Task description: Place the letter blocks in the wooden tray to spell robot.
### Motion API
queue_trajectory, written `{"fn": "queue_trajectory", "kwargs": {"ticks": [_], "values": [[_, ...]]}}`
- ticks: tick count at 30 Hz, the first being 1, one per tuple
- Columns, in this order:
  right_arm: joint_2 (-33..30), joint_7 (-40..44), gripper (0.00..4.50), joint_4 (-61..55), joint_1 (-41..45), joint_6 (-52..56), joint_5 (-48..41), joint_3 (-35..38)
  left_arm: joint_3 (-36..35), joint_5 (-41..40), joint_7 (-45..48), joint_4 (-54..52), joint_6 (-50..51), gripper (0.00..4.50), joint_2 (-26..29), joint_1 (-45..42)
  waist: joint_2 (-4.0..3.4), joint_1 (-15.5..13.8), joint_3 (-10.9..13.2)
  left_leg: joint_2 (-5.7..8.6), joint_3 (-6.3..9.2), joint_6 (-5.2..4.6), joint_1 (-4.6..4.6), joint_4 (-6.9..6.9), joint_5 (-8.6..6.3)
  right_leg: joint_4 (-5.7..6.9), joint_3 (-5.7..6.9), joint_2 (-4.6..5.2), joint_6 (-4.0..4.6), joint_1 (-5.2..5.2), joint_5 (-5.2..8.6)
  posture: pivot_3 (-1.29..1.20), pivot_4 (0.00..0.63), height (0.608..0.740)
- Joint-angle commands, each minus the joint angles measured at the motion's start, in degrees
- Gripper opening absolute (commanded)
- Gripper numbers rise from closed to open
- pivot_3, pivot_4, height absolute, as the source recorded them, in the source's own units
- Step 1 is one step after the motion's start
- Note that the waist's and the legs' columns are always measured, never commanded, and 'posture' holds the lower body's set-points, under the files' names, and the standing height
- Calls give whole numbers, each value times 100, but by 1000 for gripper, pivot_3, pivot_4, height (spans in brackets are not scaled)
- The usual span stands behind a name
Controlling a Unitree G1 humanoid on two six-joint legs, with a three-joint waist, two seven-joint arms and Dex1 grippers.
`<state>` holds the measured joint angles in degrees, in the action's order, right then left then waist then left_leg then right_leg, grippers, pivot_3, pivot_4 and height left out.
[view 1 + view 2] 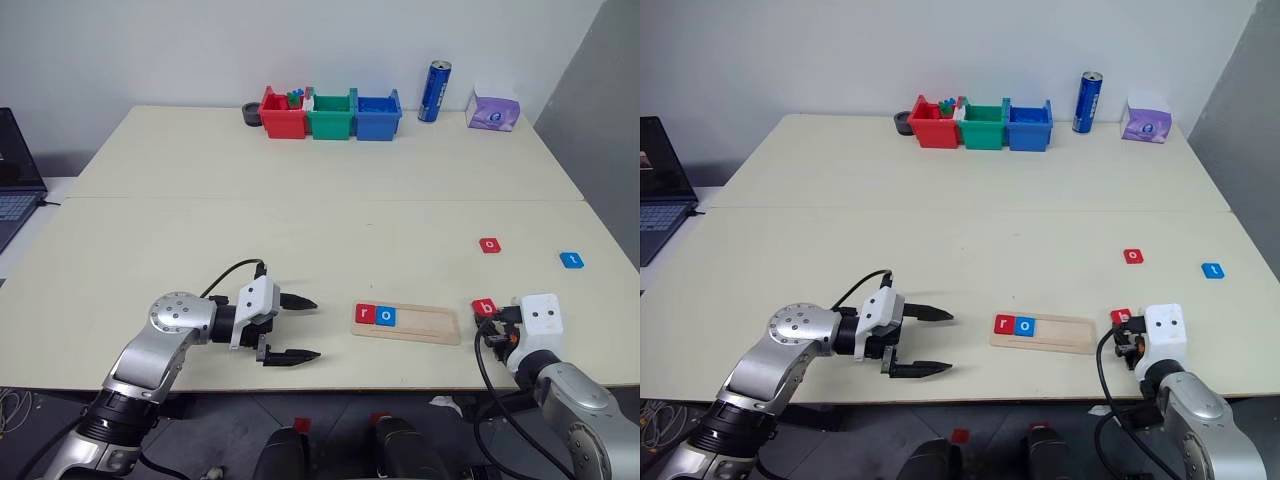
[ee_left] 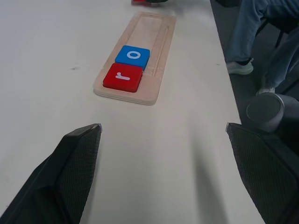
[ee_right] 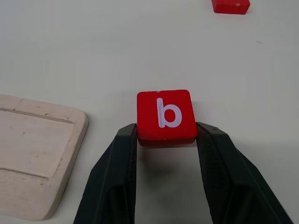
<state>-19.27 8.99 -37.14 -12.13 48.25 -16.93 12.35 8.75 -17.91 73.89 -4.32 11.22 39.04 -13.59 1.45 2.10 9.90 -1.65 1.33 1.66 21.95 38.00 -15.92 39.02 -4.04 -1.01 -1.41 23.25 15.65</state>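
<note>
With the red r [image 1: 364, 314] and blue o [image 1: 387, 317] seated at the wooden tray [image 1: 428, 325]'s left end, you have three letters left. Your right tool [image 3: 166, 135] grips the red b [image 3: 166, 114] just right of the tray; the other red o [image 1: 489, 244] and blue t [image 1: 571, 260] wait farther out on the counter [image 1: 320, 220], and your left tool [image 1: 298, 328] hangs wide, empty.

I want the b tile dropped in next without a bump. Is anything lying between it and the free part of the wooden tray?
Nothing visible. The right hand grips the red b tile just beside the wooden tray; bare table between. The r tile and o tile sit at the tray's far end.
</note>
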Motion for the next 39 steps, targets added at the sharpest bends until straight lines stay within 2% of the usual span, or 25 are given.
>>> {"fn": "queue_trajectory", "kwargs": {"ticks": [1, 9, 10, 13, 15, 19, 22, 26, 30, 38, 39], "values": [[7, 29, 1454, -39, 53, -8, -40, 90, 19, -17, 33, -58, -137, 4500, -17, -120, 0, -14, 0, 0, 0, 0, 1, 0, 0, -1, 0, 0, 0, 0, 0, 0, 150, 740], [-99, 182, 4313, -381, 57, 179, -254, 306, 112, 26, -57, -146, -87, 4500, -59, -167, 0, -19, 0, 1, 1, 0, 6, -2, 0, -4, 0, 2, 0, 2, 1, 0, 150, 740], [-253, 318, 4460, -472, 57, 198, -296, 319, 119, 32, -75, -160, -85, 4500, -68, -170, 0, -19, 0, 1, 2, 0, 6, -2, 0, -4, 0, 2, 0, 2, 1, 0, 150, 740], [-952, 980, 4460, -608, 120, 197, -501, 398, 129, 35, -119, -185, -83, 4500, -82, -174, -1, -18, 1, 3, 1, 0, 5, -1, 0, -4, -2, 2, 0, 2, 1, 0, 150, 740], [-1660, 1731, 4460, -522, 204, 91, -686, 410, 135, 41, -141, -181, -79, 4500, -96, -186, -1, -15, 3, 4, 1, 0, 5, 0, -1, -5, 0, 2, -1, 0, 1, 0, 150, 740], [-3083, 3112, 4460, 270, 492, -776, -439, 92, 164, 95, -168, -113, -125, 4500, -136, -236, 6, -19, 5, 10, -5, -1, 4, 4, -1, -6, 4, 2, -1, -3, 1, 0, 150, 740], [-3700, 3822, 4460, 1073, 907, -1413, -161, -350, 186, 150, -188, -54, -189, 4500, -171, -277, 10, -19, 7, 11, -9, -1, 3, 4, -1, -7, 7, -2, -1, -6, 1, 0, 150, 740], [-4076, 4610, 4460, 2107, 1591, -2062, 217, -1076, 227, 196, -235, -44, -269, 4500, -198, -258, 12, -20, 10, 9, -9, -1, 5, 1, -1, -7, 7, -4, 0, -3, 1, 0, 150, 740], [-4167, 5259, 4460, 2962, 2319, -2407, 506, -1657, 223, 230, -259, -48, -346, 4500, -200, -196, 10, -17, 11, 7, -10, -1, 5, 2, -1, -6, 6, -3, 0, -1, 0, 0, 150, 740], [-4106, 6073, 4460, 3939, 3168, -2680, 917, -2292, 222, 274, -350, -130, -364, 4500, -210, -128, 8, -28, 12, 5, -4, -1, 5, 4, -1, -5, 6, 5, 4, -2, -2, 0, 150, 740], [-4076, 6133, 4304, 4026, 3238, -2692, 945, -2340, 229, 273, -370, -160, -341, 4500, -211, -126, 8, -29, 12, 5, -4, -1, 5, 5, -1, -5, 6, 5, 6, -2, -3, 0, 150, 740]]}}
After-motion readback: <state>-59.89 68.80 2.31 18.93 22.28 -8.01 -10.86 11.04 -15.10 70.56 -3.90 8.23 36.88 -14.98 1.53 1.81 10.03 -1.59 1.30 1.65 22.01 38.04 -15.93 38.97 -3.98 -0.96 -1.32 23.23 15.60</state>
